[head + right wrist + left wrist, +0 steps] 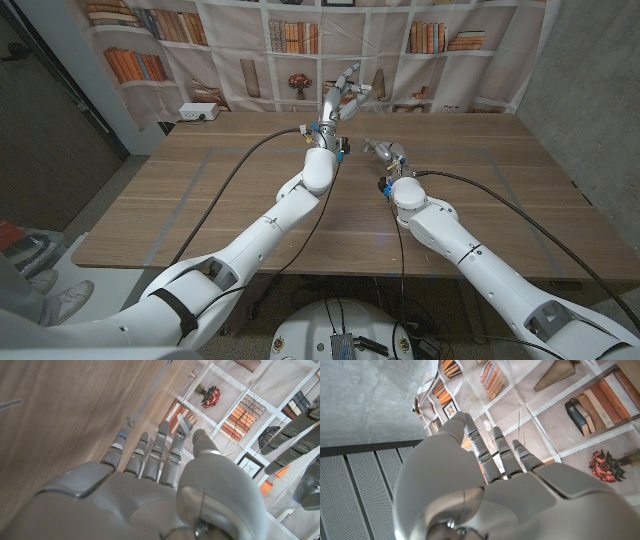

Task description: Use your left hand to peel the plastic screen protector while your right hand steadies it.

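Observation:
My right hand [386, 152] is low over the middle of the table. It holds nothing between its thumb and fingers. My left hand [341, 100] is raised above the table behind the right hand and a little to its left. Its fingers [492, 447] reach up and hold the screen protector, a thin clear film. That hand's spread fingers [295, 422] also show in the right wrist view.
The wooden table [200, 200] carries faint tape lines and the two arms' black cables [235, 175]. Behind it hangs a printed bookshelf backdrop [300, 40], and a white box [198, 113] sits at the far left edge.

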### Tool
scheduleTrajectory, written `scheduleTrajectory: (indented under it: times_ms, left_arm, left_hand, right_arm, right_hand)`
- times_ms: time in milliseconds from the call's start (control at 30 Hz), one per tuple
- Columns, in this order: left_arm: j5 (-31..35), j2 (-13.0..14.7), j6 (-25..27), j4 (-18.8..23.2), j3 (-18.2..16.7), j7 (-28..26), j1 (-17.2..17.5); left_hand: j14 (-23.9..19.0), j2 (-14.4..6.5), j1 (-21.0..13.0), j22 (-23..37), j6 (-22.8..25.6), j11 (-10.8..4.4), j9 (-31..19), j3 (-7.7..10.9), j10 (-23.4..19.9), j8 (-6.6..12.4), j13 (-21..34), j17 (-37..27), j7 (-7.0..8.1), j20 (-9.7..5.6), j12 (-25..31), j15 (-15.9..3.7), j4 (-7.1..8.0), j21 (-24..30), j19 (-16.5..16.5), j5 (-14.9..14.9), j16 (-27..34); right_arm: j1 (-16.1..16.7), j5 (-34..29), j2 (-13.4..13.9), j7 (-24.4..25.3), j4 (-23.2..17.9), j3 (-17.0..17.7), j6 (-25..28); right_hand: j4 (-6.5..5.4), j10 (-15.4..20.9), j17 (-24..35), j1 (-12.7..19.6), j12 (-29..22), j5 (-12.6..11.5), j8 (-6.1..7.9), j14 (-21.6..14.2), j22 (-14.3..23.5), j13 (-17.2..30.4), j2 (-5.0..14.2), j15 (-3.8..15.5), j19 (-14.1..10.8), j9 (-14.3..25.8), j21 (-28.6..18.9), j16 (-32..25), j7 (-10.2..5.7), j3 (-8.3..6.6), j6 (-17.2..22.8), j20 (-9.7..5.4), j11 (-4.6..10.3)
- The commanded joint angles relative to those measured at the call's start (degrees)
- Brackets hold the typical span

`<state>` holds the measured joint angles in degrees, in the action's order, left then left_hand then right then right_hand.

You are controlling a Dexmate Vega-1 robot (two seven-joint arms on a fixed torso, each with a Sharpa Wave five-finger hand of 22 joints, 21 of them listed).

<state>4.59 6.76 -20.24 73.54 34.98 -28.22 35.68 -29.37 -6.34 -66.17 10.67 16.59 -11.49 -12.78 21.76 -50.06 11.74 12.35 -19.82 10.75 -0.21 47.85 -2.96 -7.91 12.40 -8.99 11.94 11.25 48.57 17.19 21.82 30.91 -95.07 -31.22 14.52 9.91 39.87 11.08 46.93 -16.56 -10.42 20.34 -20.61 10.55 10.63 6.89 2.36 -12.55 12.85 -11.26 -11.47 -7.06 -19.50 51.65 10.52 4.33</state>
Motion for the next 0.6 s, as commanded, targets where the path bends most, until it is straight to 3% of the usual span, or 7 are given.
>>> scheduleTrajectory:
  times_ms: [33, 167, 600]
  left_arm:
    - [-0.2, -0.1, 0.1, -0.3, 0.0, 0.2, -0.1]
    - [0.0, 0.0, 0.1, -0.3, 0.0, 0.1, -0.1]
    - [-0.5, -0.1, -1.8, -0.9, -0.3, 0.2, -0.5]
  left_hand:
    - [-0.5, 0.1, -0.5, 0.0, 0.4, -0.32, -0.1, 0.48, -0.2, 0.26, 0.3, -0.1, 0.08, -0.22, 0.5, -10.06, -0.01, -0.2, 0.0, 0.0, 0.1]
    - [-0.5, 0.1, -0.4, 0.0, 0.3, -0.31, -0.1, 0.46, -0.2, 0.23, 0.2, -0.1, 0.03, -0.17, 0.5, -10.05, 0.01, -0.2, 0.0, 0.0, 0.1]
    - [-0.5, 0.1, -0.5, 0.0, 0.3, -0.33, -0.1, 0.55, -0.1, 0.23, 0.2, -0.1, 0.06, -0.16, 0.6, -10.09, -0.01, -0.2, 0.0, 0.0, 0.1]
  right_arm:
    - [0.2, 0.2, 0.0, 0.2, 0.1, 0.1, -0.8]
    - [0.3, 0.4, 0.0, 0.2, 0.0, 0.2, -0.6]
    - [0.4, 2.1, -0.2, -0.3, 0.2, 0.7, -0.4]
  right_hand:
    - [0.28, 1.2, 0.2, 2.6, -0.5, -0.8, 1.44, -1.2, 0.2, 0.1, 0.51, 2.33, -0.4, 0.7, -0.7, -0.6, -0.66, -0.94, 3.3, -0.7, 0.89]
    - [0.23, 1.6, 0.2, 3.8, -0.4, -1.0, 2.23, -1.4, 0.2, 0.1, 0.56, 2.4, -0.5, 1.2, -0.7, -0.7, 0.86, -1.09, 4.6, -0.66, 1.13]
    - [0.41, 1.7, 0.2, 6.1, -0.2, -1.5, 2.99, -1.7, 0.3, 0.1, 0.73, 2.63, -0.7, 2.1, -0.8, -0.6, 2.44, -1.6, 5.5, -1.32, 1.55]
